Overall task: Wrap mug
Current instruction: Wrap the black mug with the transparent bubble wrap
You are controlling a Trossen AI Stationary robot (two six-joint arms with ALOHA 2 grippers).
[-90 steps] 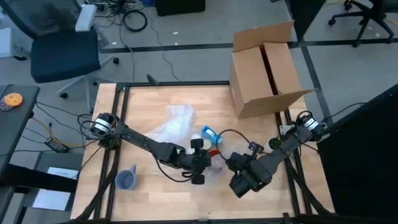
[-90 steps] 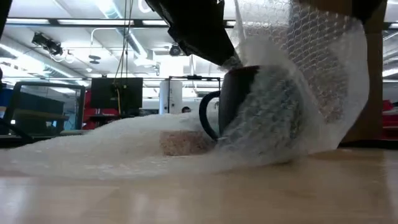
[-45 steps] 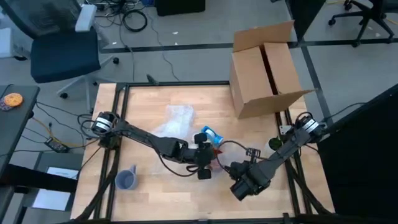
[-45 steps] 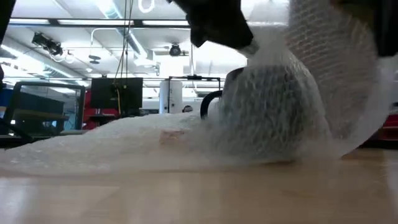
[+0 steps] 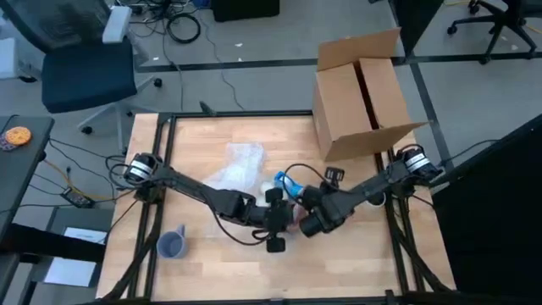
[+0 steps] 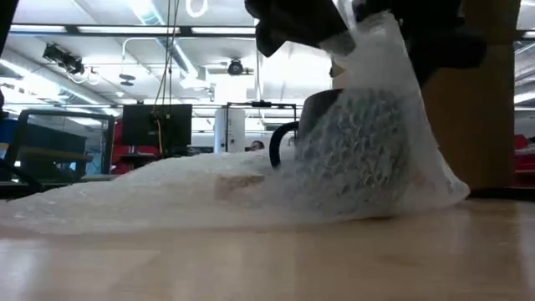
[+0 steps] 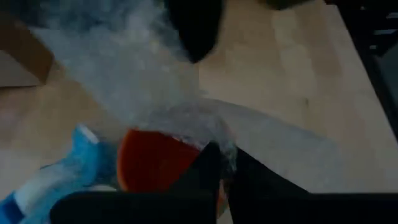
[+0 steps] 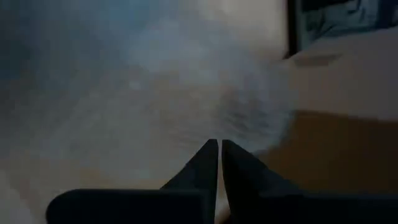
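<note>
Pinching the bubble wrap [image 6: 368, 142] from both sides, I keep the sheet draped over the mug [image 6: 334, 142] so that it cannot slide off while I fold; my left claw [image 5: 276, 222] sits just beside the mug near the middle of the surface [image 5: 195, 144], its fingers pressed together on a fold of the film, as the left wrist view shows, with the mug's red inside close by; my right claw [image 5: 312, 216] comes in from the other side, its fingers also nearly touching in its own wrist view, with pale film right ahead of them, so I judge it nips the sheet's free edge, though the contact itself is blurred.

Lifted this way, the free edge rises to a peak above the mug in the low view and falls down the far flank, while the rest of the sheet trails flat across the surface toward the left arm's side; I judge this tension is what holds the cover snug.

The mug stands upright on the surface under the wrap, between my two claws; its long axis runs vertical, mouth up; its dark handle [image 6: 280, 155] sticks out sideways, uncovered, on the side where the spare sheet lies.

A cardboard box [image 5: 360, 93] stands open at the far right corner, well apart; a grey cup [image 5: 172, 244] waits near the left edge.
</note>
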